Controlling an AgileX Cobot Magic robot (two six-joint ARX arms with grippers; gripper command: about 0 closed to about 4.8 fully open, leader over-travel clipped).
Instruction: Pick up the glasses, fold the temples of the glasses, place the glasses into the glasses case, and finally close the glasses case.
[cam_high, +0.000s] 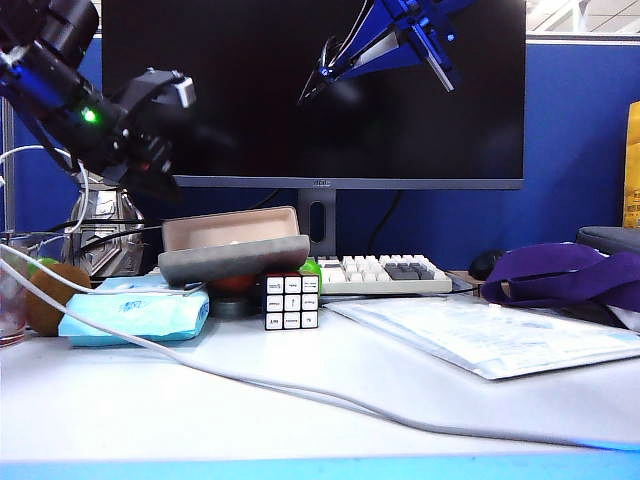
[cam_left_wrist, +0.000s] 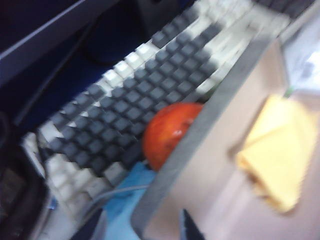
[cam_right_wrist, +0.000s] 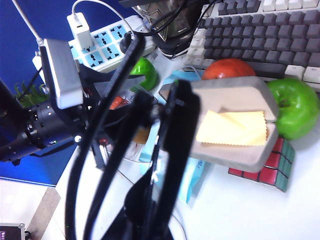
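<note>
Holding the glasses (seemingly clamped), right gripper hangs above the open glasses case; left gripper unclear.

glasses case open on tissue pack, cube right of it

The glasses case is grey outside and beige inside, and a pale yellow cloth lies in it. The glasses have a thin black frame. The keyboard has white and dark grey keys. The puzzle cube shows white squares in a black grid, with red at its side. The tissue pack is light blue. One apple is green, and the round fruit is orange-red. The desk is white.
</note>
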